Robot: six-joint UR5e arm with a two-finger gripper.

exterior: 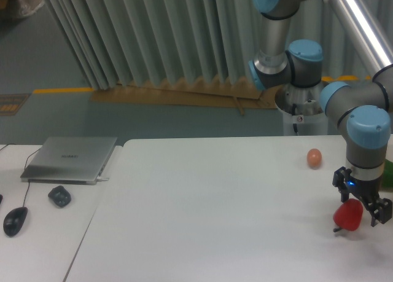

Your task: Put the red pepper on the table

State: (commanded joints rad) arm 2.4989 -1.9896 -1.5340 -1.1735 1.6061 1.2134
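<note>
The red pepper [347,215] lies on the white table [215,214] near its right edge, tipped to the left with its dark stem low against the surface. My gripper [361,212] hangs just above and to the right of it. The jaws stand apart, and the right finger [378,212] is clear of the pepper. The left finger is partly hidden behind the pepper, so I cannot tell whether it still touches. The gripper looks open.
An orange-pink egg-shaped ball [314,158] sits on the table behind and to the left of the gripper. A green pepper [389,175] shows at the right edge. On the left desk are a laptop [70,159], a mouse [15,220] and a small dark object [59,196].
</note>
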